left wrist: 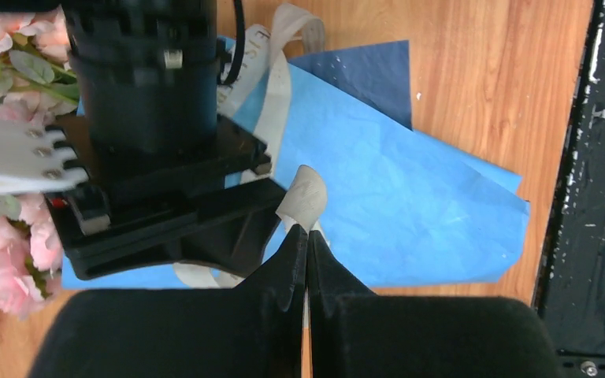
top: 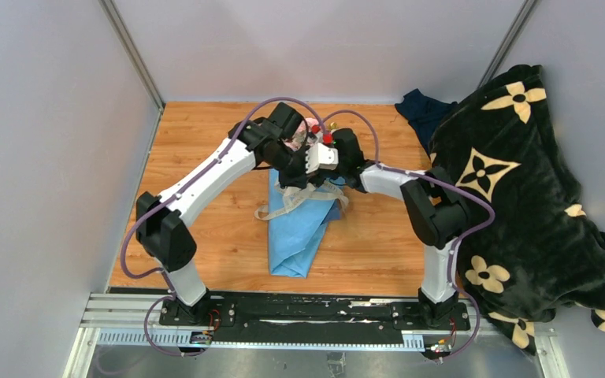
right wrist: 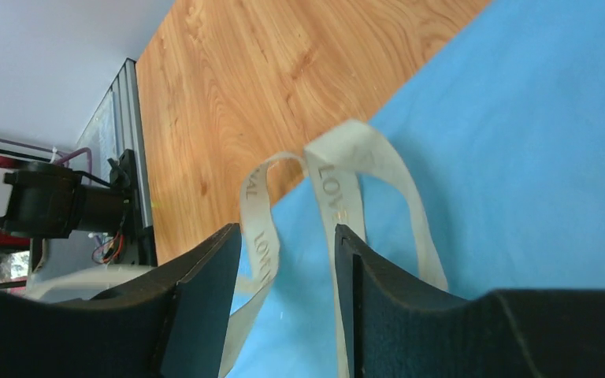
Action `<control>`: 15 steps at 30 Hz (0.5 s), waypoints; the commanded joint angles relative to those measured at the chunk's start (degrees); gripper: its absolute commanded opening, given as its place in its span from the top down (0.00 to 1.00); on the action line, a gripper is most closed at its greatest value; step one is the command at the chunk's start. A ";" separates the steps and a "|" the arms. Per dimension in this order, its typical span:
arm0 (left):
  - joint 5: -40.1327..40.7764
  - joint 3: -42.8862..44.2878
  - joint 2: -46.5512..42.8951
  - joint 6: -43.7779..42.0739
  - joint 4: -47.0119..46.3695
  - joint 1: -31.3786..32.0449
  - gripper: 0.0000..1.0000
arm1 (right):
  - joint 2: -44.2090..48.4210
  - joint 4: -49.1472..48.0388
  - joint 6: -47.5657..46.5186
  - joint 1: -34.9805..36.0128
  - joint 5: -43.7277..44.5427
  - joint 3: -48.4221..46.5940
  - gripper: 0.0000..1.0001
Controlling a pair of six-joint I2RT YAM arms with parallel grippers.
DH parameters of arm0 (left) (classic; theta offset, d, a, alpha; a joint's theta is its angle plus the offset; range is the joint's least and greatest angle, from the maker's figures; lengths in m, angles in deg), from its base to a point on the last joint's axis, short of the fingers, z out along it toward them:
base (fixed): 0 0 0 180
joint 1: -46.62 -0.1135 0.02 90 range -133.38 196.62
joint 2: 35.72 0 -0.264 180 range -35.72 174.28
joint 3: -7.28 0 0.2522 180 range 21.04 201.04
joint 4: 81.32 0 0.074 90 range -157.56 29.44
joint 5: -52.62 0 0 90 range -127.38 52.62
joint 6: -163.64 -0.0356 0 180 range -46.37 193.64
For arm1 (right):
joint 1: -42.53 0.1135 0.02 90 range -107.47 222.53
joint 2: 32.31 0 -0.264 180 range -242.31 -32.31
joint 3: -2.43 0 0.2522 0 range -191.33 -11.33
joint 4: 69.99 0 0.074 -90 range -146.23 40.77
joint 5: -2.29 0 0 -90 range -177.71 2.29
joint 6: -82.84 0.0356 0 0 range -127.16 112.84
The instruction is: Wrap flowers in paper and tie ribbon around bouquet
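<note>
Atop one blue paper (left wrist: 410,173), one ribbon (left wrist: 303,197): pinched in left jaws, between spread right jaws.

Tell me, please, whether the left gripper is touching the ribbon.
Touching. The left wrist view shows the left gripper shut on a fold of the ribbon, which pokes out beyond its fingertips.

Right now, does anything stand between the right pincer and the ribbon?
Nothing visible does. The right pincer is open, and the ribbon loops up off the blue paper right at its fingertips, with one strand seemingly in the gap. The left pincer, shut, pinches another stretch of ribbon.
</note>
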 commanded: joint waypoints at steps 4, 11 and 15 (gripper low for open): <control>-2.00 7.16 6.96 -2.74 0.87 0.29 1.00 | 9.86 8.41 -1.86 -6.02 -9.47 4.52 0.47; 8.39 6.59 9.77 1.36 -9.61 0.31 1.00 | 14.80 16.40 -4.00 -12.55 -4.63 9.67 0.54; 16.67 4.50 12.72 4.94 -19.91 0.28 1.00 | 16.72 17.95 -5.18 -13.58 -1.69 12.16 0.60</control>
